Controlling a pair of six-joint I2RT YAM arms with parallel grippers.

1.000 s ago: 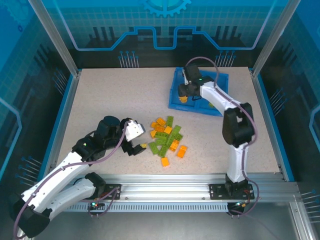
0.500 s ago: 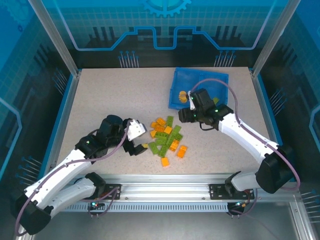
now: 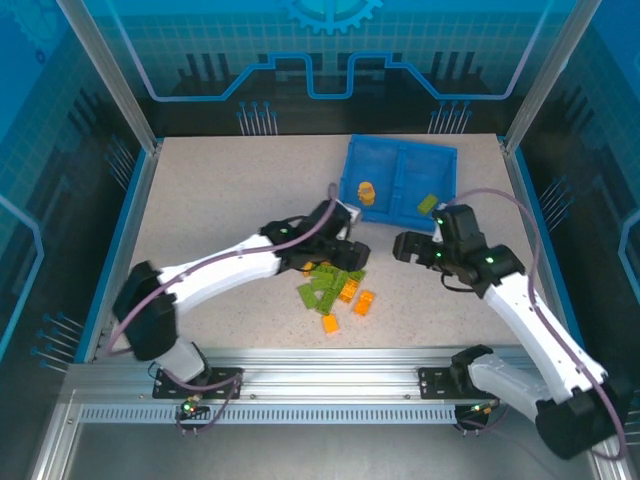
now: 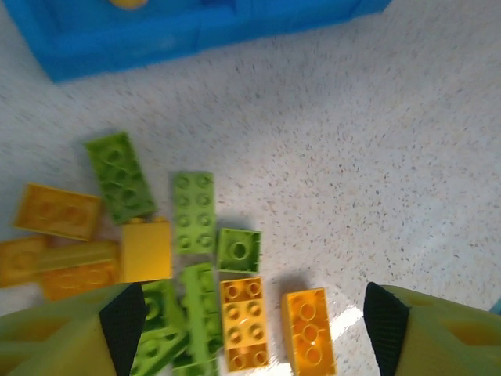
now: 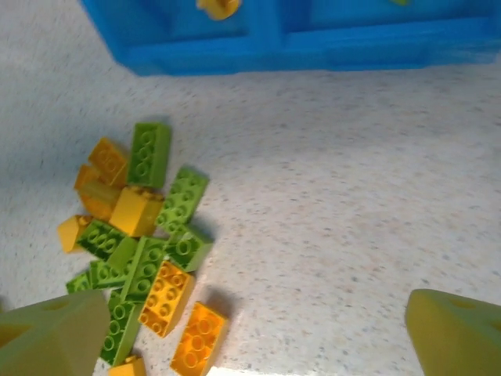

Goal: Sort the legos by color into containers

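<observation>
The legos (image 3: 330, 290), orange and lime green, lie in a loose pile mid-table, below the blue tray (image 3: 399, 150). Its left container (image 3: 363, 170) holds one orange brick (image 3: 367, 190); its right container (image 3: 433, 180) holds a green one (image 3: 428, 203). My left gripper (image 3: 340, 255) hangs open over the pile's far side. In the left wrist view its fingers (image 4: 117, 329) straddle two orange bricks (image 4: 244, 321) lying on the table below, with green ones (image 4: 193, 211) beyond. Right of the pile, my right gripper (image 3: 405, 245) stands open with nothing in it; bricks of the pile and bare table show between its fingers (image 5: 458, 337).
The tray's near wall (image 5: 274, 39) runs just beyond the pile. Raised blue rails (image 3: 530, 230) border the table left and right. Bare speckled tabletop (image 3: 220, 190) stretches left of the tray.
My right gripper let go of an orange brick in the left container, drew back toward the pile and opened wide. My left arm swung from left of the pile to above it.
</observation>
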